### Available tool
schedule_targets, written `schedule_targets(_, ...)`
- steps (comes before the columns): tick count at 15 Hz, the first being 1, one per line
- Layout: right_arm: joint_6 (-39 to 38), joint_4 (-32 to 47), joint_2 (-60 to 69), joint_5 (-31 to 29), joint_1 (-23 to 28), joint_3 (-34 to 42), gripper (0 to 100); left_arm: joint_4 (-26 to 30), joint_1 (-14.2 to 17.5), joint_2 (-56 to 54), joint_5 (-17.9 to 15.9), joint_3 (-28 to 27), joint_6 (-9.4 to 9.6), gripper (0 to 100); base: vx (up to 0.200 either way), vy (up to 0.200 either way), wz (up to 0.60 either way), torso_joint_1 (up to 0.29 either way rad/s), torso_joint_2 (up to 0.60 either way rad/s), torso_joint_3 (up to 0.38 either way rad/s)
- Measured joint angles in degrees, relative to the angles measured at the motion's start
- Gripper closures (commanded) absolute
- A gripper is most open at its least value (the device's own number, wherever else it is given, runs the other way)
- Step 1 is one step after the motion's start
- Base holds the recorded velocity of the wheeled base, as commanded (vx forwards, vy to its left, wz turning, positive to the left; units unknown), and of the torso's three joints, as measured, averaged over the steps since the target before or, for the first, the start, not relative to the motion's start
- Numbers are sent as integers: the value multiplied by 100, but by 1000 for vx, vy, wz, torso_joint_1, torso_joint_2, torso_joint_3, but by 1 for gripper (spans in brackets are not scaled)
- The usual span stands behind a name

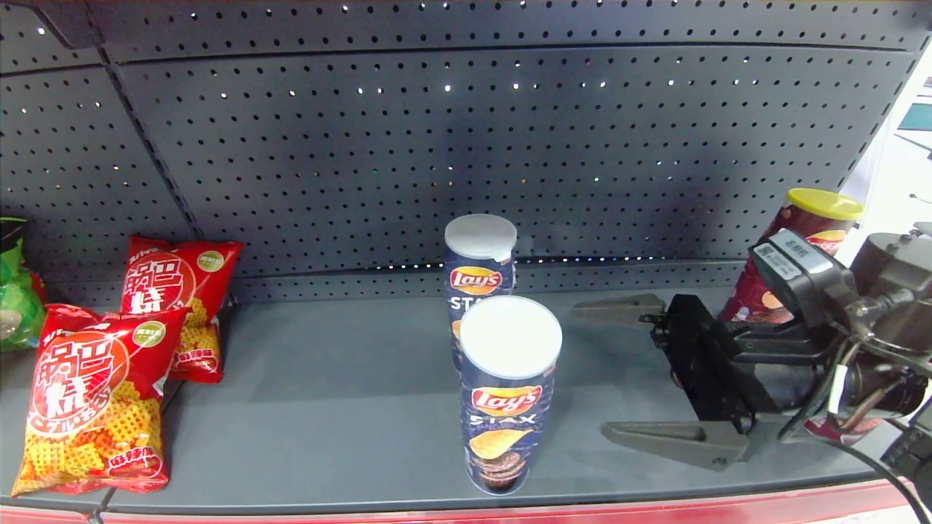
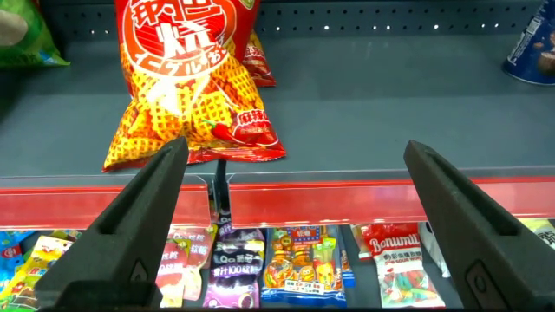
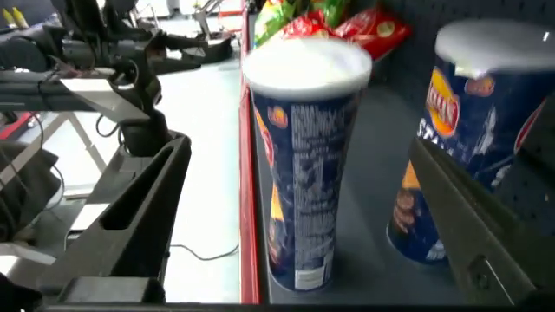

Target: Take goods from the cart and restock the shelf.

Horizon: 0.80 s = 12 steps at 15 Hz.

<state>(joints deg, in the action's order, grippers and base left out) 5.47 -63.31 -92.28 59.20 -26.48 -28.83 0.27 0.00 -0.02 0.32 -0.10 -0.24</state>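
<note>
**Spread gripper beside two chip cans on a store shelf**

A grey shelf [image 1: 328, 393] with a perforated back panel fills the head view. At the right of the frame, the right gripper [image 1: 641, 375] points toward the centre. Its two fingers are spread wide and hold nothing.

In the left wrist view, the left gripper [image 2: 295, 230] also has its fingers spread and empty. It hangs in front of the shelf's red front edge [image 2: 286, 201], with candy packets [image 2: 299, 264] on a lower tier.

Two red snack bags [image 1: 95, 407] lean at the lower left of the head view.

At lower centre, a blue chip can [image 1: 510, 397] stands upright near the shelf's front edge. A second blue can [image 1: 479, 280] stands just behind it. The right gripper is near the front can but apart from it.

A red can with a yellow lid [image 1: 804, 240] stands at the far right, behind the arm.

The blue cans are probably light, stiff card tubes with smooth, rather slippery walls. Being tall and narrow, they would tip easily. The safest hold looks to be across the middle of the body with moderate squeeze, not on the thin plastic lid [image 1: 510, 336].
</note>
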Motion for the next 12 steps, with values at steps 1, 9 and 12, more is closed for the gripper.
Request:
schedule_targets(1,16,0,-52,0,2,20,0,0,0,2,1,0,-2,0,0,0,0,0,0,0)
schedule_targets(9,32,-117,-527,20,-128,-9,0,0,0,2,0,0,0,0,0,0,0,0,0,0)
schedule_targets(12,32,-129,-636,-2,-299,-41,0,0,-2,0,0,0,0,0,0,0,0,0,0,0)
